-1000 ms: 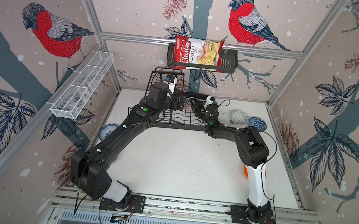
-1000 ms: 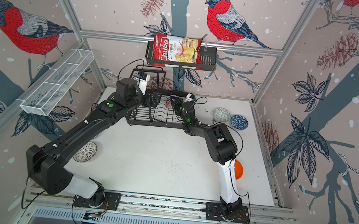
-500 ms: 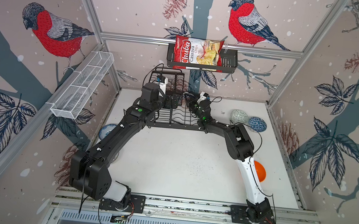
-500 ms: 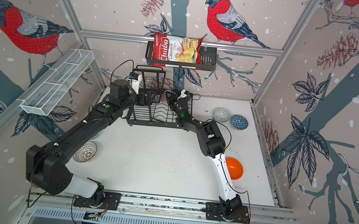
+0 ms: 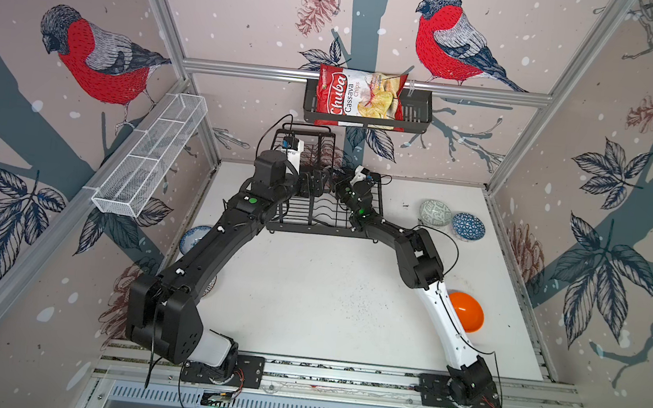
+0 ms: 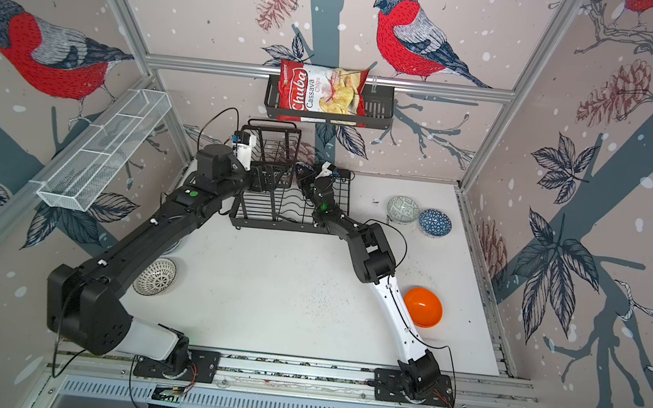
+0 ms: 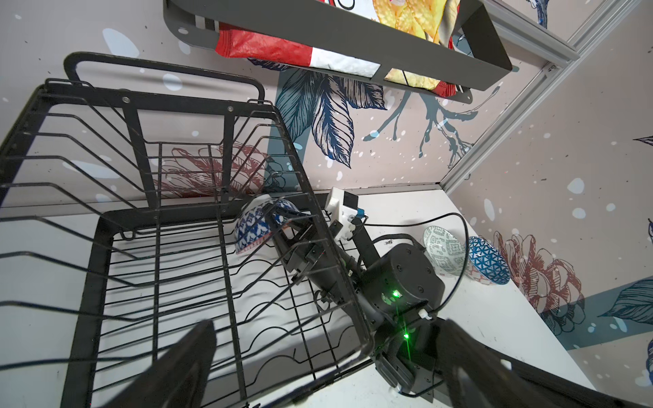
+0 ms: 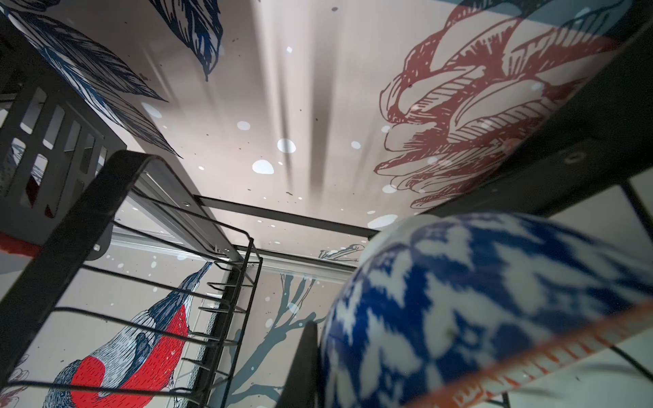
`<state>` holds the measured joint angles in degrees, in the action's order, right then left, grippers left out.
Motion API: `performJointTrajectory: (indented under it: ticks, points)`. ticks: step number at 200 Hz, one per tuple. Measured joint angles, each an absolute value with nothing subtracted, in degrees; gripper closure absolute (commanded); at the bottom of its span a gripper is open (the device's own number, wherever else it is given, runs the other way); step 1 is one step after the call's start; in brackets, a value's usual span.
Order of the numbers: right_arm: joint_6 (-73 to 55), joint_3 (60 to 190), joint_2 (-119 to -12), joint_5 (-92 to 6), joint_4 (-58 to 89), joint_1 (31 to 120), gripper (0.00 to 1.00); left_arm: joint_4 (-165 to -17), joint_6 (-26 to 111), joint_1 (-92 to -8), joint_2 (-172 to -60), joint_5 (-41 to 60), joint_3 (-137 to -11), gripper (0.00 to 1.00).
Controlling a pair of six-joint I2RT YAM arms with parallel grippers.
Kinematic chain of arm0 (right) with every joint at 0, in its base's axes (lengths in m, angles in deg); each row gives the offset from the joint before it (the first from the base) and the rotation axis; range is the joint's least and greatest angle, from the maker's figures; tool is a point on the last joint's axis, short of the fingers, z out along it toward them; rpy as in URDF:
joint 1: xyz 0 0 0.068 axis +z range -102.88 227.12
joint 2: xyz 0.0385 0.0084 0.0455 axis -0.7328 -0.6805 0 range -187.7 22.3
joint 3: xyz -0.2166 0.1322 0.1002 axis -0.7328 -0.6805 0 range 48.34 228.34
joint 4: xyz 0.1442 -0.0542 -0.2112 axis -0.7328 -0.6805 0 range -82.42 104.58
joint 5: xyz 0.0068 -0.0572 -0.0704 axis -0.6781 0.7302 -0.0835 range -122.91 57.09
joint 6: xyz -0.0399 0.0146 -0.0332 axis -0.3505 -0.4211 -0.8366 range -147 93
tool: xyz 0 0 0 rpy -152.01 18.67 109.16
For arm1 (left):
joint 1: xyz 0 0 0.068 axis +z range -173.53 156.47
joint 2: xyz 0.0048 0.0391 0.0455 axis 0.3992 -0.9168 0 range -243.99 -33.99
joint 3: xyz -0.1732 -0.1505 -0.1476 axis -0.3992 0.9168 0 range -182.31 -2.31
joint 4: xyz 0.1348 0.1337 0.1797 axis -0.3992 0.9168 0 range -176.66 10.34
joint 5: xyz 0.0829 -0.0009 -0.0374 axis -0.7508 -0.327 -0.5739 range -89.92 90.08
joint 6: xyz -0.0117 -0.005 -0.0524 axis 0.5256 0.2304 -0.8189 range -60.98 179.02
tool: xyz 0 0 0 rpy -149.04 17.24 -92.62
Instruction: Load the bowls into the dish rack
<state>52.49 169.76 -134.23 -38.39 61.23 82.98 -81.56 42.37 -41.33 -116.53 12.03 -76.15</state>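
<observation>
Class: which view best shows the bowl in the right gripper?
Left wrist view: the blue-and-white bowl shows nearly whole through the dish rack wires, right gripper shut on its rim. Right wrist view gives a blurred close-up; both top views hide it.
</observation>
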Motion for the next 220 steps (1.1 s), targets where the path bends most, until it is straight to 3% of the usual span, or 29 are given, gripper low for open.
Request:
performJointTrajectory:
  ticks: [106,220]
  points:
    - [54.3,180.8,-141.1,-35.9,58.9,83.7,1.00,-81.6,41.4,-40.6,-116.3,13.9,-76.0,0.02]
    - [56.9,178.7,-139.8,-32.3,55.7,84.8,1.00,-81.6,40.9,-40.2,-115.7,14.8,-75.6,0.02]
